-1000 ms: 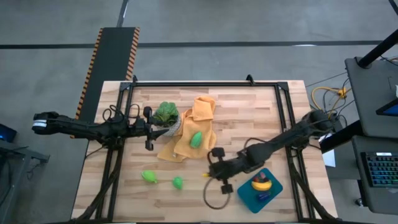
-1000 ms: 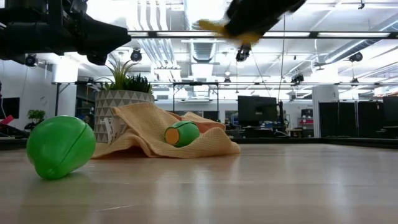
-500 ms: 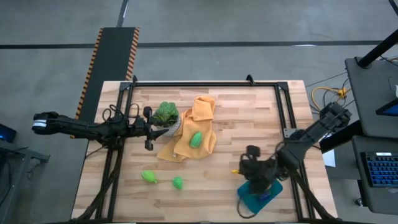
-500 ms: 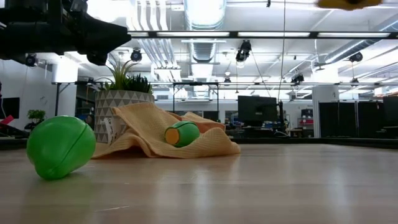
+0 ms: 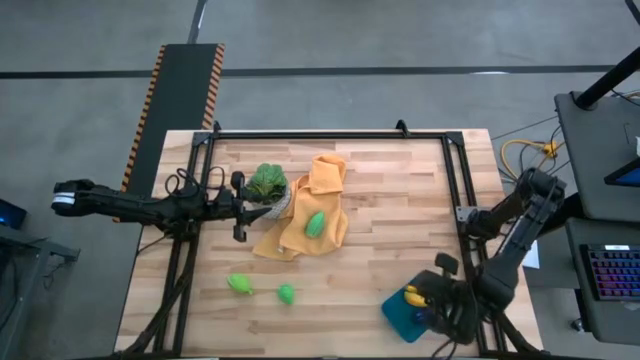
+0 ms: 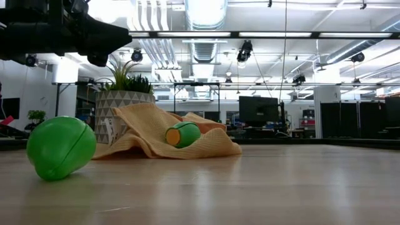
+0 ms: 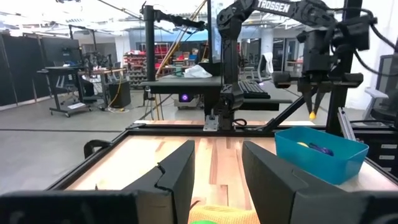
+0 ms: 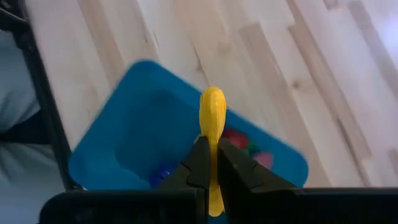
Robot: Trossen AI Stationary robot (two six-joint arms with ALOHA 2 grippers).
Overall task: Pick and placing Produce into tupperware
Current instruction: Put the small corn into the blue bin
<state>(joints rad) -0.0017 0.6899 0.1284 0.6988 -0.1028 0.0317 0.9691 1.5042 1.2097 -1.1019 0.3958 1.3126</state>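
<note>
Smooth, slim yellow piece (image 8: 212,118) pinched in the right gripper (image 8: 210,163), poised over the glossy teal tupperware (image 8: 134,134). Left gripper (image 7: 214,177), fingers spread, waits beside the orange cloth (image 5: 300,225).

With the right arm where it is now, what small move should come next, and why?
Probably lower a little and release. The right gripper is shut on a slim yellow piece and hangs directly over the tupperware, which already holds a few small pieces. The left gripper waits by the plant, well away.

the only readable text is "trossen" on the right arm (image 7: 298,7).
</note>
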